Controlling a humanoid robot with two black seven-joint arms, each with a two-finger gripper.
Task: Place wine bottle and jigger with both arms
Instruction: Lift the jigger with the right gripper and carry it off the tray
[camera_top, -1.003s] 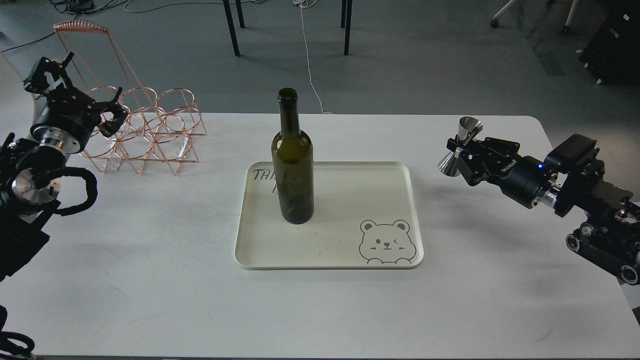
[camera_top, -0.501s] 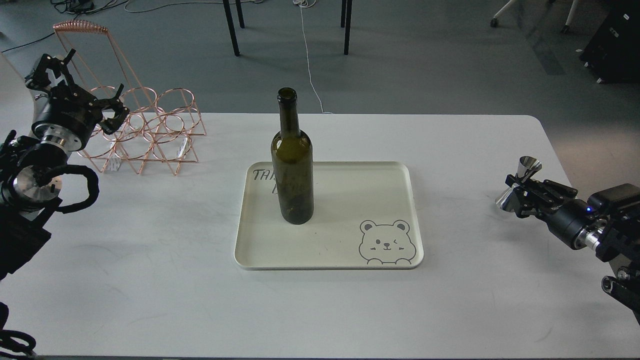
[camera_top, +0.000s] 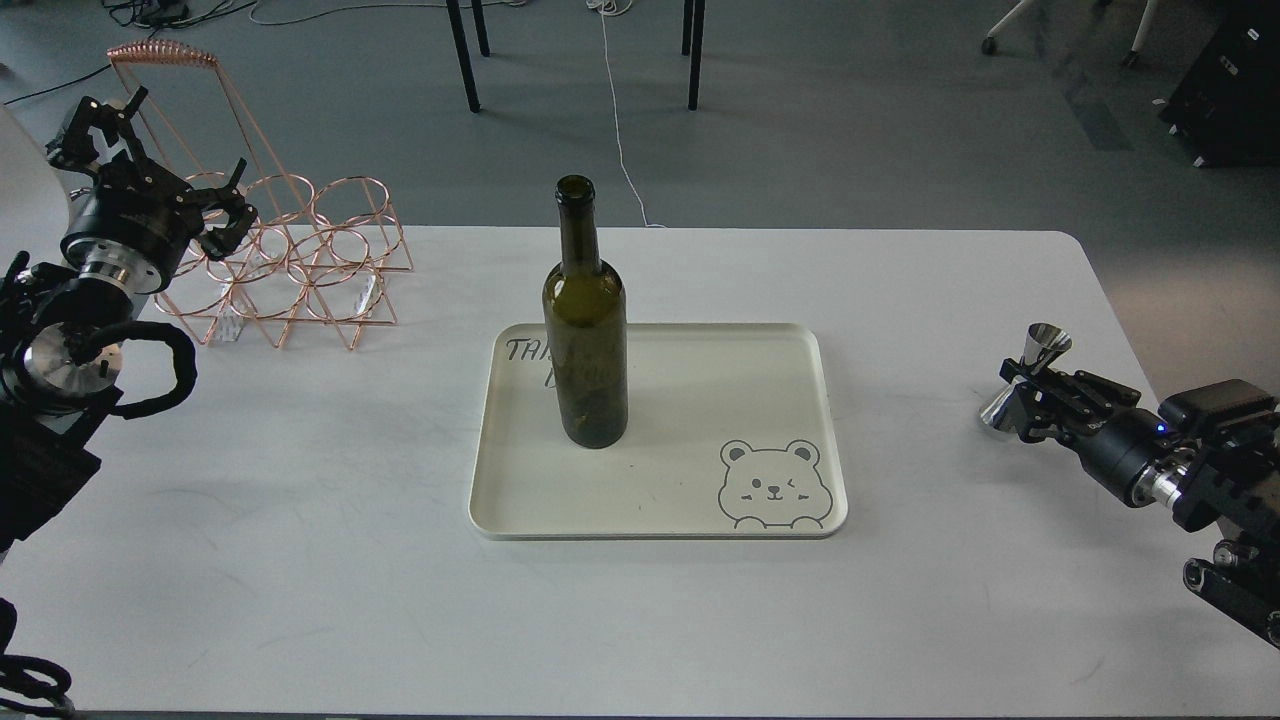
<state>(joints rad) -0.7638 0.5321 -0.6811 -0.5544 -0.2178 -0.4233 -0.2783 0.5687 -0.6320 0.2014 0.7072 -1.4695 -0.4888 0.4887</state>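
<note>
Since the earlier frames, the jigger (camera_top: 1027, 377) has been carried by the right gripper (camera_top: 1022, 392) from a raised spot just right of the tray, out and down to the right part of the table (camera_top: 300, 520), and over the last half second it has barely shifted. The left gripper (camera_top: 165, 160) has been drawn slightly further back at the far left, in front of the copper wire rack (camera_top: 290, 255). In the head view, the only view given, the wine bottle (camera_top: 585, 320) is seen standing upright on the left part of the cream tray (camera_top: 800, 420), its long axis vertical and its open mouth pointing up; it is judged to be already placed. The jigger is pinched at its narrow waist between the right gripper's fingers, its long axis tilted a little from vertical, the upper cup opening up and slightly to the right, the lower cone low over the table or touching it; which cannot be told. It is taken that the jigger is about to be set down, well apart from the tray. The left gripper's fingers are spread and nothing is held between them.
</note>
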